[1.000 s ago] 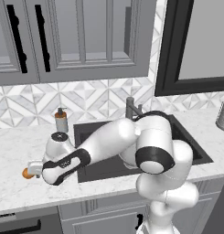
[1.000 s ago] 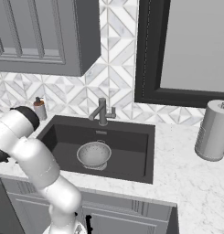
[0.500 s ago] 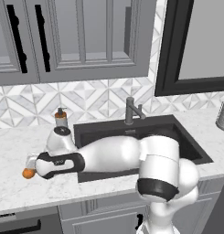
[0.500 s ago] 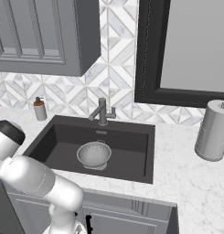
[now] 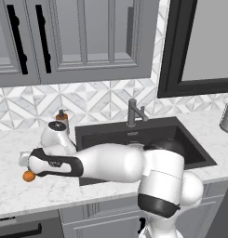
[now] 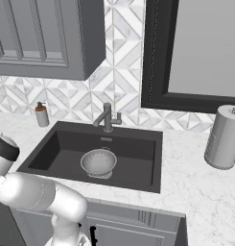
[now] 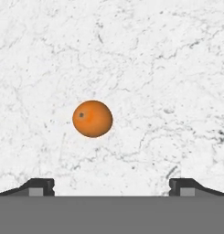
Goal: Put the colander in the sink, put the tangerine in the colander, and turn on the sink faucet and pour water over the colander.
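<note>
Left base view: arm now stretched flat and low across the front of the sink (image 5: 190, 148) toward the left desk (image 5: 13, 195); a sec ago it was higher w/ elbow raised, half a sec ago already lowering; so the reach for the fruit is well under way. Gripper (image 5: 27, 168) sits at the far end of the arm, just above the tangerine (image 5: 28, 176), which lies on the desk left of the sink, near the front edge; fingers themselves too small here to read; can't tell if they touch the fruit. Sink faucet (image 5: 133, 112) upright at the back rim, untouched; soap bottle (image 5: 62, 116) behind the wrist, partly covered by it. Sink floor mostly blocked by the arm.

Right base view: colander (image 6: 99, 162) already stands in the sink, approx. centre, below the faucet, empty; step one looks done; no water visible. Arm has swung further out to the left than a sec ago, so it's cut off at the frame edge. Paper towel roll (image 6: 223, 137) on the desk at right, well apart.

Hand view: looking straight down on marble; tangerine in the middle, a bit left of centre, between the lines of the two finger tips (image 7: 38, 186); tips stand wide apart, nothing held. Judgement: still needs to descend, then close; round fruit may roll if nudged off-centre. Height above the fruit hard to gauge.
</note>
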Motion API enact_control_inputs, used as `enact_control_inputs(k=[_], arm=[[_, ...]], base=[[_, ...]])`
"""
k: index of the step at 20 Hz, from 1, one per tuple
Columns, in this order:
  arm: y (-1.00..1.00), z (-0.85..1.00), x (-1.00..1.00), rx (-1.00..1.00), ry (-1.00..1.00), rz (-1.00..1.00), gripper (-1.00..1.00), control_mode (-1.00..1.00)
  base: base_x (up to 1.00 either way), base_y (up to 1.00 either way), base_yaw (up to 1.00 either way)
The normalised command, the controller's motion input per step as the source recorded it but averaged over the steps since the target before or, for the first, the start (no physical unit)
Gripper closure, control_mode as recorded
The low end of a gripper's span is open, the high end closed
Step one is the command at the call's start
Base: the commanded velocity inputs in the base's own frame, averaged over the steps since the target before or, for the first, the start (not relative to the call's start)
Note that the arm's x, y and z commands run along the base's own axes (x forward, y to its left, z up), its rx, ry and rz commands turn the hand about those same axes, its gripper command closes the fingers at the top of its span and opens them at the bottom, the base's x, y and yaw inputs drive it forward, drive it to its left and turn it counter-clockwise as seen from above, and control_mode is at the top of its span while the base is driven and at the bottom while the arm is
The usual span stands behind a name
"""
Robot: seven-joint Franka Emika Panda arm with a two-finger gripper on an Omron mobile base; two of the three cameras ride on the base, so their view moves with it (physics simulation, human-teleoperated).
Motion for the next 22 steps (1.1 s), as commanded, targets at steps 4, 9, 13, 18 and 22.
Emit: enact_control_inputs(k=[4, 9, 13, 18, 22], arm=[[0.21, 0.27, 0.00, -0.11, 0.03, 0.00, -1.00, -1.00], [0.27, 0.07, 0.07, -0.15, 0.01, 0.00, -1.00, -1.00], [0.26, 0.03, 0.25, -0.11, 0.05, 0.00, -1.00, -1.00], [0.04, 0.00, 0.26, -0.05, 0.09, 0.00, -1.00, -1.00], [0.03, -0.30, 0.26, -0.05, 0.08, 0.00, -1.00, -1.00]], base=[[0.00, 0.00, 0.00], [0.00, 0.00, 0.00], [0.00, 0.00, 0.00], [0.00, 0.00, 0.00], [0.00, 0.00, 0.00]])
